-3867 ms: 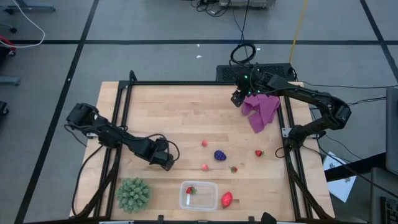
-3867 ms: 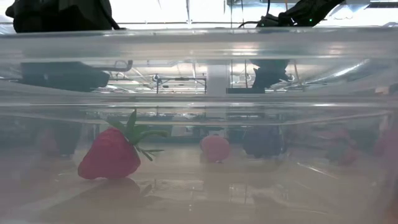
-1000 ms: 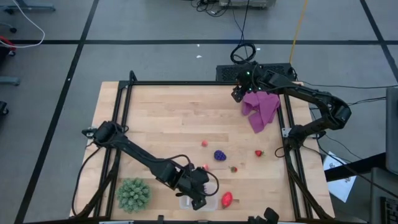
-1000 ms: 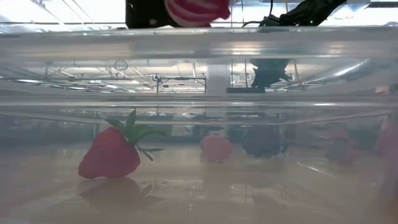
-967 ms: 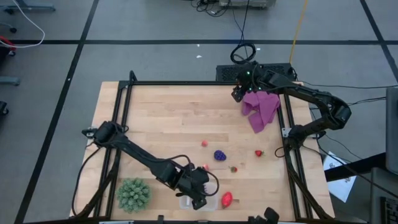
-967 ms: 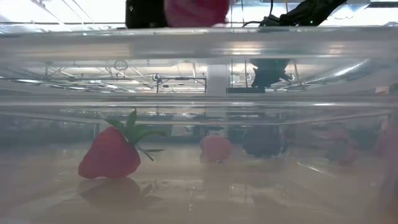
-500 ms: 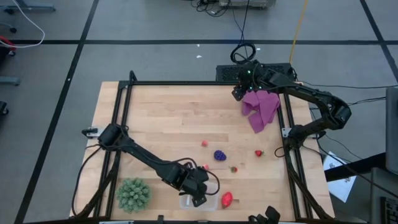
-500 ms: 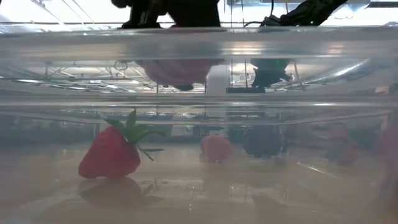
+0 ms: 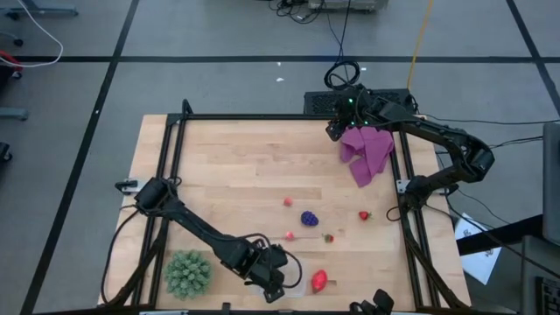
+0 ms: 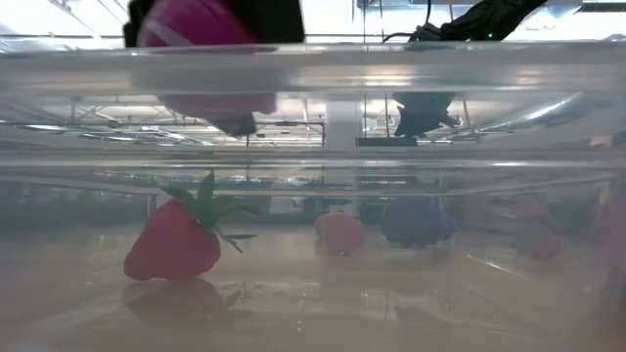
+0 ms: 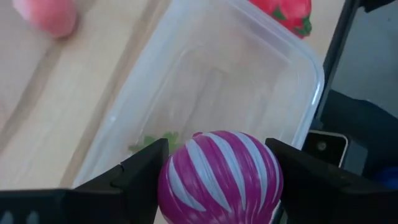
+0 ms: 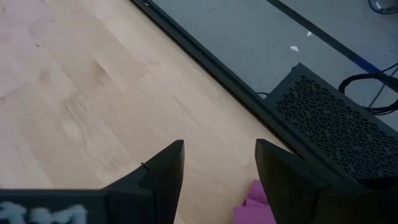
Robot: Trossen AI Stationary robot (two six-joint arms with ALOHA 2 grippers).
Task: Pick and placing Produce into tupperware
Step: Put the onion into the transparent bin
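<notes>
- My left gripper (image 11: 217,171) hangs directly over the tupperware (image 11: 273,59), its fingers pinching the magenta ball (image 11: 221,174), which is not yet released.
- Inside the tupperware lies one strawberry (image 10: 176,240); that piece is done.
- Left to collect, all on the table beyond the tupperware: a large strawberry (image 9: 319,280) just beside it, the grape bunch (image 9: 309,218), two small strawberries (image 9: 364,215) and two pink pieces (image 9: 287,202).
- My right gripper (image 12: 217,171) waits far from the tupperware by the purple cloth (image 9: 367,153), fingers spread and empty.
- Half a second ago the left gripper was slightly farther back; now it is lower over the tupperware.
</notes>
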